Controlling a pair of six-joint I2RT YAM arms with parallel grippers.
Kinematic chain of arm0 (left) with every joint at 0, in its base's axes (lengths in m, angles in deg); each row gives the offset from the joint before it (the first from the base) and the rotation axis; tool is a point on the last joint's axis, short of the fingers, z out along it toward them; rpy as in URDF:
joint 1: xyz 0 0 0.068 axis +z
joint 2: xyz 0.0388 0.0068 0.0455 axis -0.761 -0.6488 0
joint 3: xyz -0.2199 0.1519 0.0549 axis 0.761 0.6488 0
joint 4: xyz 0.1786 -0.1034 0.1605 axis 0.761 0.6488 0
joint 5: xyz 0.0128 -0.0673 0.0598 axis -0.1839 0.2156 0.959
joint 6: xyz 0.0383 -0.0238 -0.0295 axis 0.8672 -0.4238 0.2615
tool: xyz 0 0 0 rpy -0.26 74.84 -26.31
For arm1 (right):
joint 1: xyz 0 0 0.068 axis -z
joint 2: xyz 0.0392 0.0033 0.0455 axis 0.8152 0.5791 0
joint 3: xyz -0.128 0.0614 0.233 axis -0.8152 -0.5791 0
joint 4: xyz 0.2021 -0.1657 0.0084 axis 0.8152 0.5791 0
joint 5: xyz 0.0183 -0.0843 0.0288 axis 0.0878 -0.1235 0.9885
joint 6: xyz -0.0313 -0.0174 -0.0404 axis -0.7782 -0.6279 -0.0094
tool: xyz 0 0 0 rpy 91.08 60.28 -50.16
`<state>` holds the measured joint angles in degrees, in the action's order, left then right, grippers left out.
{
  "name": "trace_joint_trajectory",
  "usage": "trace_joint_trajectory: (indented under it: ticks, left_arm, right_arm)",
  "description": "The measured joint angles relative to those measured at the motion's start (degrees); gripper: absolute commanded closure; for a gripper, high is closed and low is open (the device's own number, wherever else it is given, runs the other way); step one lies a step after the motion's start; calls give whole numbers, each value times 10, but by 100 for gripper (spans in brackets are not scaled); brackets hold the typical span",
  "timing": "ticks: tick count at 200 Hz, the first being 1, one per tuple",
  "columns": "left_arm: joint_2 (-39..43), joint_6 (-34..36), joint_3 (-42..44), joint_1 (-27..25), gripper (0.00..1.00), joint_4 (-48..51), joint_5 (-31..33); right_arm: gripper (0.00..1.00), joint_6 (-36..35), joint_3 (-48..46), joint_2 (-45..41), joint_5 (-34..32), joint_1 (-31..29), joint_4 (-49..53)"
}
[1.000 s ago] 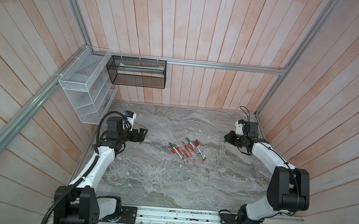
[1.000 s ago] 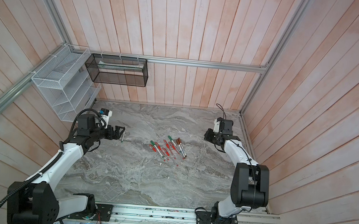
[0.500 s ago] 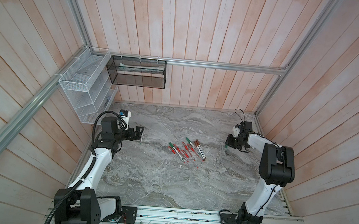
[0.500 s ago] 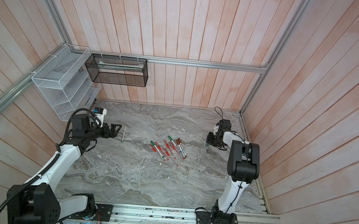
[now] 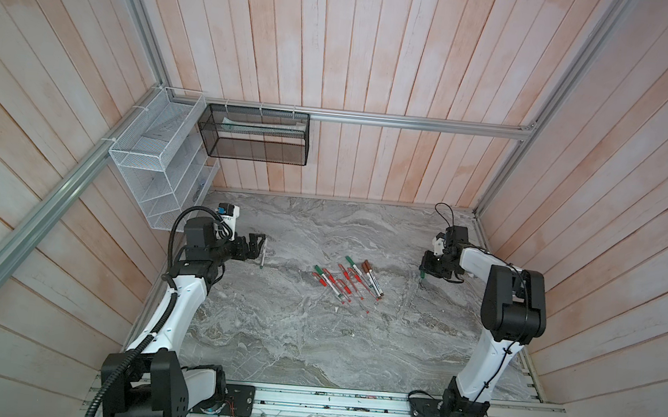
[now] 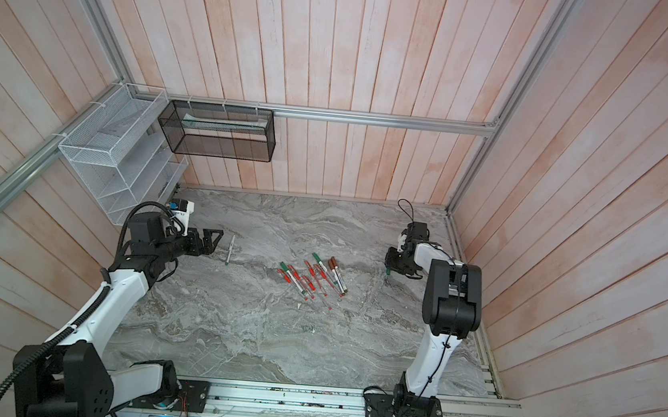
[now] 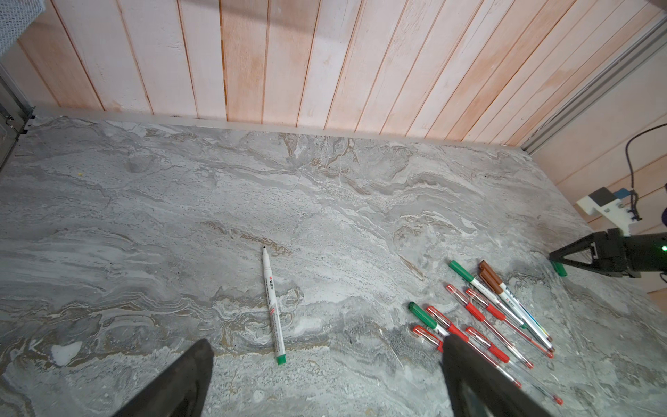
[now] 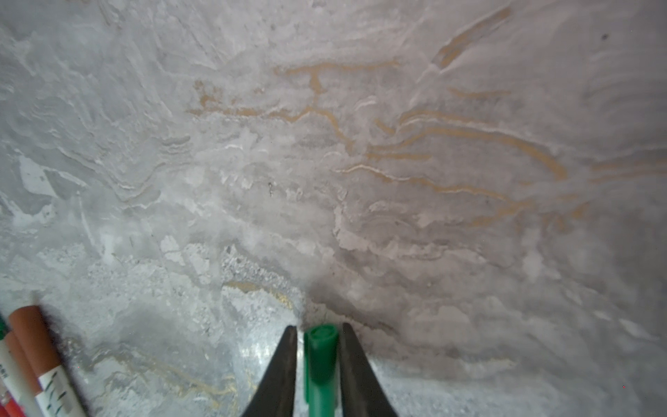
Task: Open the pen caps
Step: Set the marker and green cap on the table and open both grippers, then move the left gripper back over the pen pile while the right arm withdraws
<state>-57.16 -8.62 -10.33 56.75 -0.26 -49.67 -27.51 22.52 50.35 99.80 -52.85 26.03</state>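
Right gripper (image 8: 317, 326) low over worktop (image 8: 361, 180), fingers (image 8: 278, 375) close around green cap (image 8: 320, 357); sliver of gap one side, grip uncertain. Left gripper (image 6: 216, 241) spread, empty. Advice: release low, part fully, lift straight, so cap won't roll toward pens (image 5: 346, 279).

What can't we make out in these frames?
Right wrist view: green cap between the right gripper's jaws, lower end cut off by frame edge; gripped or loose, unclear.
Both top views: pen cluster too small to count caps.
Left wrist view: left gripper's jaw covers part of the red pens.
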Motion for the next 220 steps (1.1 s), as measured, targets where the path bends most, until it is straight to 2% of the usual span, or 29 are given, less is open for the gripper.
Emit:
trace_joint_trajectory:
  ticks: [30, 62, 109, 129, 152, 172, 198, 220]
  left_arm:
    - [0, -2, 0, 0, 0, 1, -1]
    - [0, -28, 0, -11, 0, 4, 3]
    - [-12, -179, -1, -49, 0, 6, -33]
    - [-42, -192, -26, -98, 0, 43, -30]
    - [-95, -174, -73, -175, 0, 86, -5]
    - [-132, -165, -85, -222, 3, 103, 21]
    - [-180, -162, -84, -270, 6, 123, 52]
    - [-215, -157, -84, -314, 7, 127, 84]
  right_arm:
    - [65, -4, 8, -3, -2, 0, 13]
    - [62, -5, 8, -35, -2, 0, 18]
    - [61, -5, 2, -124, -2, 0, 31]
    - [60, -4, -21, -188, 1, 0, 32]
    - [58, -3, -74, -274, 2, 0, 27]
    - [54, -3, -122, -347, 0, 0, 25]
    - [39, -5, -187, -455, -10, 0, 13]
    - [32, -17, -230, -548, -32, 1, 6]
